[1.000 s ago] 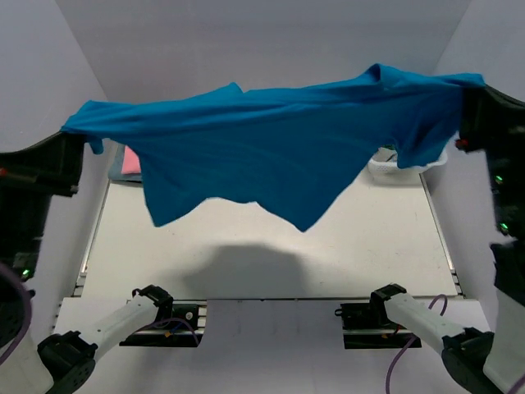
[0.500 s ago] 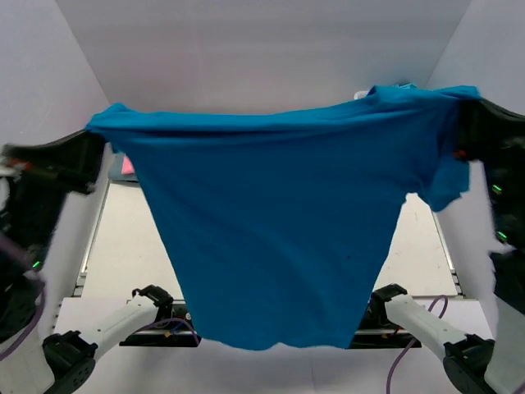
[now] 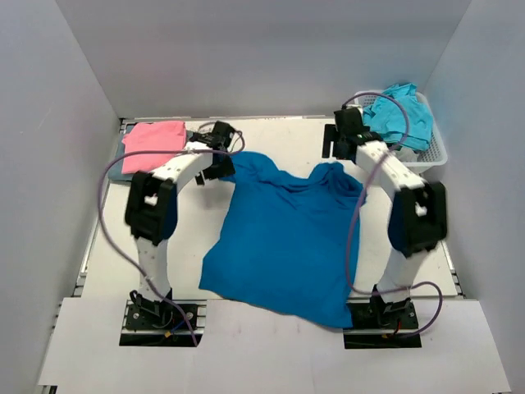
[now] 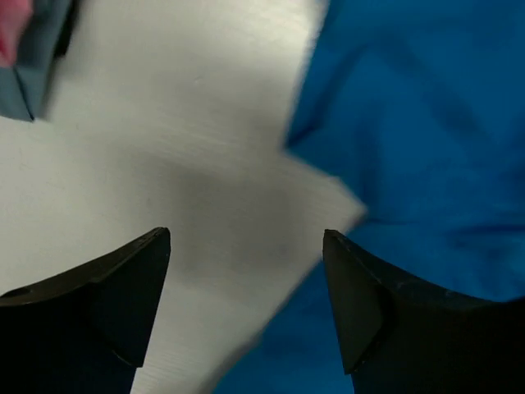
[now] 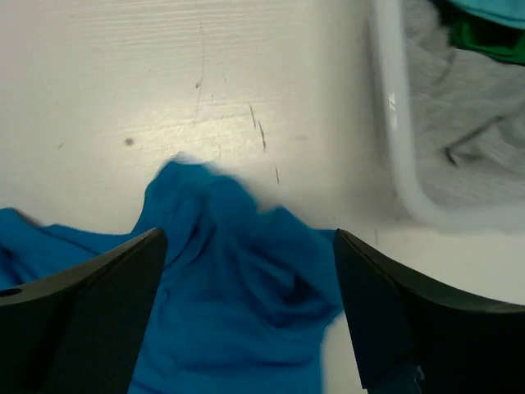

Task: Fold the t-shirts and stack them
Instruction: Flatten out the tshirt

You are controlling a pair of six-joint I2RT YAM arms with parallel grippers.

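The large royal-blue t-shirt (image 3: pixel 287 238) lies spread on the table, its hem toward the arm bases. Its far right corner is bunched (image 5: pixel 238 271). My left gripper (image 3: pixel 225 168) hovers open over the shirt's far left corner, and the left wrist view shows bare table and a blue edge (image 4: pixel 426 123) between the fingers (image 4: pixel 123 287). My right gripper (image 3: pixel 338 152) is open above the bunched corner, holding nothing. A folded pink shirt (image 3: pixel 153 135) rests on a grey-blue one (image 3: pixel 119 168) at the back left. A turquoise shirt (image 3: pixel 402 119) sits in the basket.
The white lattice basket (image 3: pixel 435 156) stands at the back right, close to my right gripper; its rim (image 5: pixel 394 123) shows in the right wrist view with grey cloth (image 5: pixel 459 139) inside. White walls enclose the table on three sides.
The blue shirt hung stretched in the air between both shut grippers; now it lies on the table. Both grippers have opened and let it go, low at the far side.
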